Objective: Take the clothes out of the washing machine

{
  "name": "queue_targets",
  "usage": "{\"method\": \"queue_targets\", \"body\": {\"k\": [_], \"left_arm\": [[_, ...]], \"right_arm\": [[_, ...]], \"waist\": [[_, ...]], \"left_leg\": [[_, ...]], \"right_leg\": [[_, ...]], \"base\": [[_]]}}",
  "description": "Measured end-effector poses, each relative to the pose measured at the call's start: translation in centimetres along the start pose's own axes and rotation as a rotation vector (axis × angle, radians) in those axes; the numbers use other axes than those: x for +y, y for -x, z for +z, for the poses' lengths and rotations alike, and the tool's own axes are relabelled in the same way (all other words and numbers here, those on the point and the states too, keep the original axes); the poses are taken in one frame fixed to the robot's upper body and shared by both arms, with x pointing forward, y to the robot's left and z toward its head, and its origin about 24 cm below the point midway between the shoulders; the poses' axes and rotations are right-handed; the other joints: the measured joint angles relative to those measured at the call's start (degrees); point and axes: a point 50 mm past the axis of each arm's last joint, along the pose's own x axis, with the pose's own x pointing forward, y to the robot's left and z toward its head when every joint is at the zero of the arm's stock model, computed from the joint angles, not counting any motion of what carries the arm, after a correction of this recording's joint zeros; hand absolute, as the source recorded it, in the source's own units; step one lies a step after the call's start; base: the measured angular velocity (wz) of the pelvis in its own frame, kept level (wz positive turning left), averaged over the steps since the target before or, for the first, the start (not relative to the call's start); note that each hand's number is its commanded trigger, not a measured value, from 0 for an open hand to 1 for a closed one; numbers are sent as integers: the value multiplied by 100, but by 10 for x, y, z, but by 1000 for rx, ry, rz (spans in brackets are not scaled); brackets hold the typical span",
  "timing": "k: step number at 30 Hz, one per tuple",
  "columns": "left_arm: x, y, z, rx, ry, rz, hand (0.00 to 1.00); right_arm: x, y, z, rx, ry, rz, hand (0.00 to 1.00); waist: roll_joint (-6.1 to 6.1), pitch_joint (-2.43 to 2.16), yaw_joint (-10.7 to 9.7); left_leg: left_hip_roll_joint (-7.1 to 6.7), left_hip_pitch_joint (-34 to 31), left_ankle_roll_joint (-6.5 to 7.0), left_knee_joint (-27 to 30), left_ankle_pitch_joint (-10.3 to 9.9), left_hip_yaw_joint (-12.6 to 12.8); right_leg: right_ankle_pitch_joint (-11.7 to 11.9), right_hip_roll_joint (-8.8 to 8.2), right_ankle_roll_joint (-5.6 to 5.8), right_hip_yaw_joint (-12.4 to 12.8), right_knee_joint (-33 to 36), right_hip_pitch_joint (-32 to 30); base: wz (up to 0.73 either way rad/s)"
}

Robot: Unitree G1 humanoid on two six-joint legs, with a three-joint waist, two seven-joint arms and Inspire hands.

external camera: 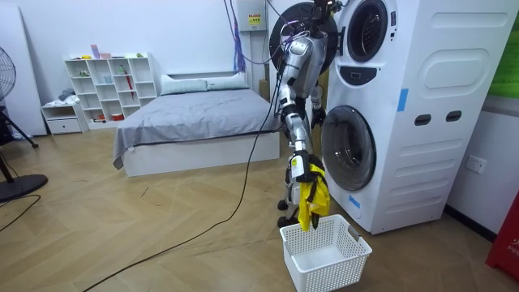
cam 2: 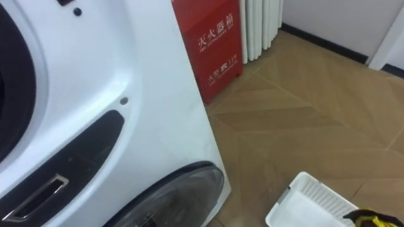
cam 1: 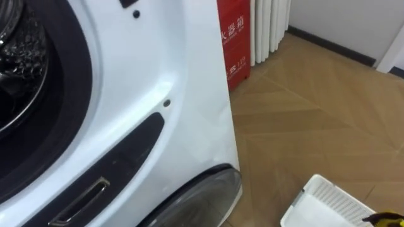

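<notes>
I stand close in front of a white stack of two machines (external camera: 405, 113). The upper drum opening (cam 1: 19, 63) is at the left of the eye views, and the lower machine's round glass door (cam 1: 202, 198) is at the bottom. In the room view my right hand (external camera: 298, 166) hangs at my side, shut on a yellow garment (external camera: 312, 199). The garment dangles over a white plastic basket (external camera: 324, 251) on the floor. A tip of yellow cloth (cam 1: 382, 219) shows beside the basket's rim (cam 1: 328, 202) at the lower right.
A red cabinet (cam 1: 233, 44) and a white radiator (cam 1: 268, 25) stand against the wall beyond the machines. Open wooden floor (cam 1: 315, 120) lies to my right. Behind me are a bed (external camera: 195, 122) and a white shelf unit (external camera: 109, 85).
</notes>
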Motion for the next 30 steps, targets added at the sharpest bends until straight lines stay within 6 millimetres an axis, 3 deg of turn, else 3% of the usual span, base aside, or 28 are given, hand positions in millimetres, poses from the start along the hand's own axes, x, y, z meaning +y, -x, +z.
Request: {"method": "queue_targets", "body": {"k": [1, 2, 23, 30], "left_arm": [[0, 0, 0, 0, 6, -2, 0], [-1, 0, 0, 0, 13, -4, 0], [-4, 1, 10, -34, 56, -21, 0], [-4, 1, 7, -30, 56, -22, 0]], "right_arm": [[0, 0, -1, 3, 1, -1, 18], [0, 0, -2, 8, 4, -2, 0], [3, -2, -6, 23, 14, -2, 0], [2, -2, -7, 25, 14, -2, 0]], "waist": [[8, 3, 0], [11, 5, 1], [-18, 30, 169], [-27, 18, 169]], "left_leg": [[0, -5, 0, 0, 2, -3], [0, -7, -3, -1, 5, -5], [-62, -61, 2, -37, 44, -10], [-60, -53, 2, -33, 45, -13]], "right_leg": [[-2, -5, -2, -4, 5, -5], [-9, -17, -6, -7, 14, -12], [-80, -93, -7, -104, 72, -141], [-80, -93, -7, -127, 68, -125]], "base": [[3], [4], [3], [0]]}}
